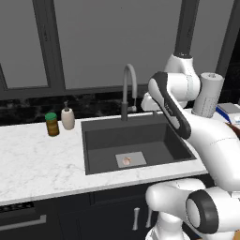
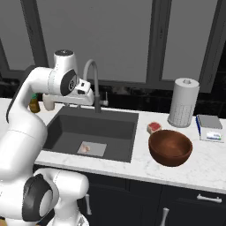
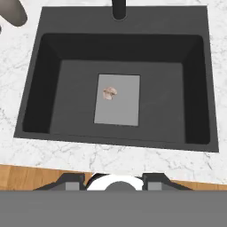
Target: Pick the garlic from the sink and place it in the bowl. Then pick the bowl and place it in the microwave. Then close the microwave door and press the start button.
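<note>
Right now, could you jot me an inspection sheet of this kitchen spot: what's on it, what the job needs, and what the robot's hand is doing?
Surface: white marble counter around a dark sink.
Job's things: garlic on the drain plate; empty bowl on the counter right of the sink.
Clutter: green-lidded jar, soap bottle, paper towel roll, red-and-white block, blue-edged box.
Hand: above the sink, holding nothing; open or shut cannot be told.
Cables: nothing seen.
Surroundings: faucet, dark-framed windows, dark cabinets.
</note>
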Robot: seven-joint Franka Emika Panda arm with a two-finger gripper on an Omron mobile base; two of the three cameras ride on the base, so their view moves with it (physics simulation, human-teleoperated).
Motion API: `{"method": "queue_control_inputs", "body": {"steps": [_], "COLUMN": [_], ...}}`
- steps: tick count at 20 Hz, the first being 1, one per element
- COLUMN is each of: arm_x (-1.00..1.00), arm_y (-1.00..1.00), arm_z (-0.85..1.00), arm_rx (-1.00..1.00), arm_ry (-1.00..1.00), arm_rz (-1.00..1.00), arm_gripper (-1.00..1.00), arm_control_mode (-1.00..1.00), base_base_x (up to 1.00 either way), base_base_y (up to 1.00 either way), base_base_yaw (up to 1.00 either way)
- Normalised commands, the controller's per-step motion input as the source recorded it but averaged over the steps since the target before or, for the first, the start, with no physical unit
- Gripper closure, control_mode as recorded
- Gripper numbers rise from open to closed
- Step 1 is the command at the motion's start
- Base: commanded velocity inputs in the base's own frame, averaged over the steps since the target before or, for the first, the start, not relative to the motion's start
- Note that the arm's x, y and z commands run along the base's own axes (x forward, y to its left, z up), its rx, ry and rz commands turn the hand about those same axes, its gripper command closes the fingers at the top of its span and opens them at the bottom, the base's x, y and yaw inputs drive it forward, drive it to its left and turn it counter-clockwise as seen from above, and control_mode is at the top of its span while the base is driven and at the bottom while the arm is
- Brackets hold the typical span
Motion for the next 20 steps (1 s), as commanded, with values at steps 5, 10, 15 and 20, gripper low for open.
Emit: {"method": "queue_control_inputs", "body": {"steps": [5,10,15,20], "arm_x": [-0.43,-0.62,-0.08,0.05], "arm_y": [0.25,0.60,0.27,0.00], "arm_z": [-0.02,-0.69,-0.74,-0.26], "arm_rx": [-0.02,-0.01,-0.08,-0.02], "arm_ry": [-0.06,0.00,0.07,0.01], "arm_rz": [0.00,0.00,-0.04,-0.09], "arm_gripper": [-1.00,-1.00,-1.00,-1.00], "arm_control_mode": [-1.00,-1.00,-1.00,-1.00], "base_base_x": [0.00,0.00,0.00,0.00], "base_base_y": [0.00,0.00,0.00,0.00], "base_base_yaw": [0.00,0.00,0.00,0.00]}}
